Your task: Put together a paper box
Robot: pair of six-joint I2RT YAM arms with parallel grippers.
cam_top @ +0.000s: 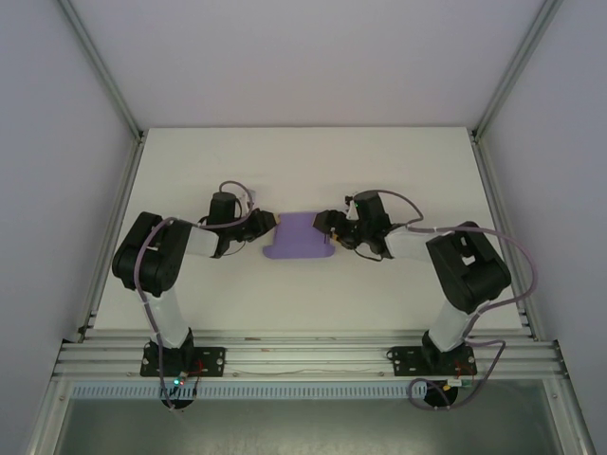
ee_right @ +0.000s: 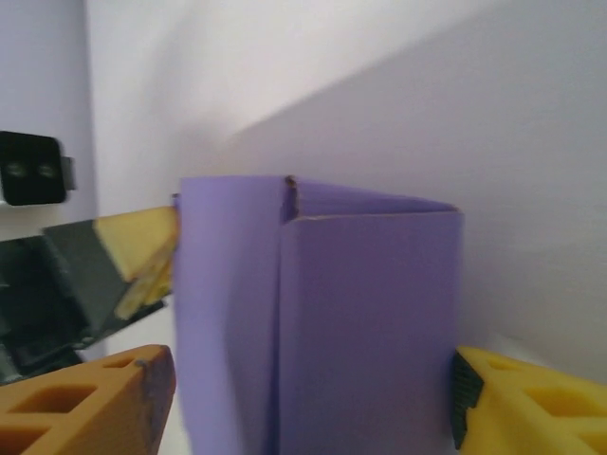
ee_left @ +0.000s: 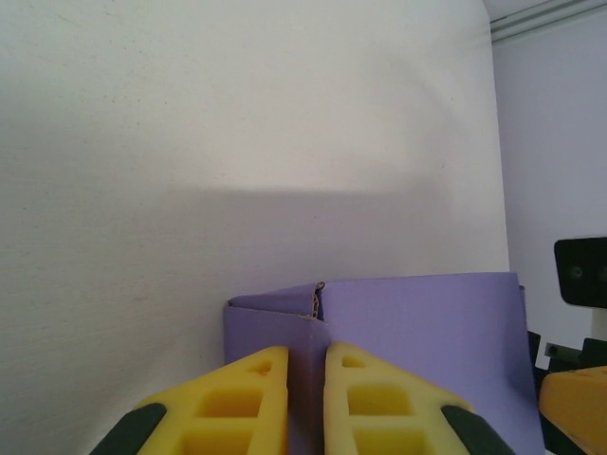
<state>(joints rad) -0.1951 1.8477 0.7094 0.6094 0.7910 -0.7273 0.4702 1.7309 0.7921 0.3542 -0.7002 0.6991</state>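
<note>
Where the two arms converge over the middle of the white table (cam_top: 303, 161), one paper box (cam_top: 299, 239) sits between them, partly folded, with a flat flap spread on the table on its near side. Nothing else lies on the table. Aluminium frame rails (cam_top: 102, 85) and pale enclosure walls border it, and a looped cable (cam_top: 507, 248) runs along each arm. Neither arm screens the box from above; each gripper covers only its own end.

Count: one box, two arms, two grippers, two fingers on each.

Left gripper (cam_top: 268, 227): at the box's left end. In the left wrist view its yellow fingers (ee_left: 379, 403) stand nearly together, with only a thin strip of purple card in the slit between them, so they are pinched on one upright wall of the box (ee_left: 427, 332).

Right gripper (cam_top: 329, 226): at the box's right end. In the right wrist view its fingers (ee_right: 531, 403) are spread wide, one on either side of the box (ee_right: 360, 322), and the dark pads meet the card on both sides, clasping the box across its width. A left-gripper finger (ee_right: 137, 251) shows behind the box's far edge.
</note>
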